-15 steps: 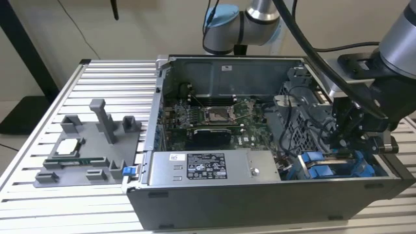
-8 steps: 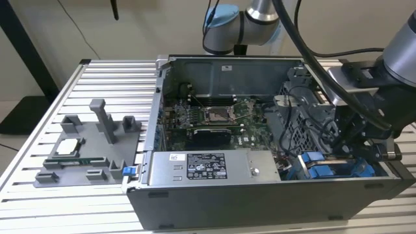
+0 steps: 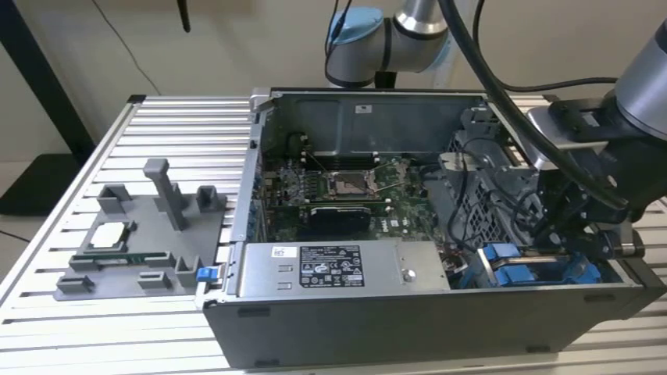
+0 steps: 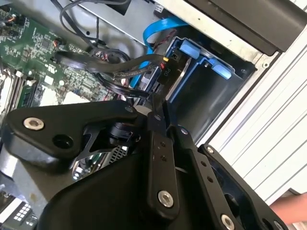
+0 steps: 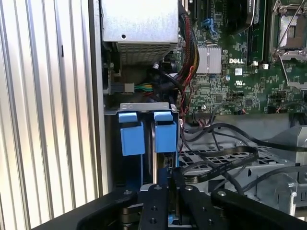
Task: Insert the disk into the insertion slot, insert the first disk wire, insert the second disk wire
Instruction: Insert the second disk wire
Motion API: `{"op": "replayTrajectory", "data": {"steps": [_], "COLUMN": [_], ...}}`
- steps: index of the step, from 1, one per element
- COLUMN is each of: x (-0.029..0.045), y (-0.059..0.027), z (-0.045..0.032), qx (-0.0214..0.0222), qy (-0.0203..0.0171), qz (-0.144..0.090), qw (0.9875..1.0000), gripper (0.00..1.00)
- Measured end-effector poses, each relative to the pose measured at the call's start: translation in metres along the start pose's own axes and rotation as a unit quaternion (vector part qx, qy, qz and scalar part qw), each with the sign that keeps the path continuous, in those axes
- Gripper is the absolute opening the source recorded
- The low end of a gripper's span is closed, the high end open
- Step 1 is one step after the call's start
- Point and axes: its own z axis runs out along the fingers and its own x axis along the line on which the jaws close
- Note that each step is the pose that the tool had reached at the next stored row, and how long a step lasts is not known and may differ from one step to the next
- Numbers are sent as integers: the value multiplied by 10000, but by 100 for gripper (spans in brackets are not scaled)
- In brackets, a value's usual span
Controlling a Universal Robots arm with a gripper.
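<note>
The disk (image 5: pixel 154 148) stands on edge in the insertion slot (image 4: pixel 204 98) of the grey drive cage, and the blue tabs of its carrier (image 5: pixel 165 130) stick up. In the exterior view the blue carrier (image 3: pixel 518 271) is at the case's near corner on that view's right. My gripper (image 4: pixel 158 103) reaches down into that corner, fingers close together, shut on the black plug of a disk wire (image 4: pixel 164 73) at the disk's end. A bundle of black wires (image 4: pixel 96 64) runs from the plug towards the motherboard. In the first wrist view my gripper (image 5: pixel 169 176) is right over the disk's edge.
The grey power-supply box (image 3: pixel 344 266) sits beside the cage, and the motherboard (image 3: pixel 344 187) lies behind it. Loose black cables (image 5: pixel 225 158) cross the perforated cage top. A grey fixture (image 3: pixel 136 242) holding small parts stands on the slatted table at the exterior view's left.
</note>
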Motion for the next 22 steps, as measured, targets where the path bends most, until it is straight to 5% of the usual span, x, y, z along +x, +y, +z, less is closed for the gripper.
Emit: {"op": "replayTrajectory", "data": {"steps": [22], "x": [-23], "y": [-25], "z": [90], "qx": [-1], "qy": [-18], "qz": [1], "qw": [10000], "gripper": [0]}}
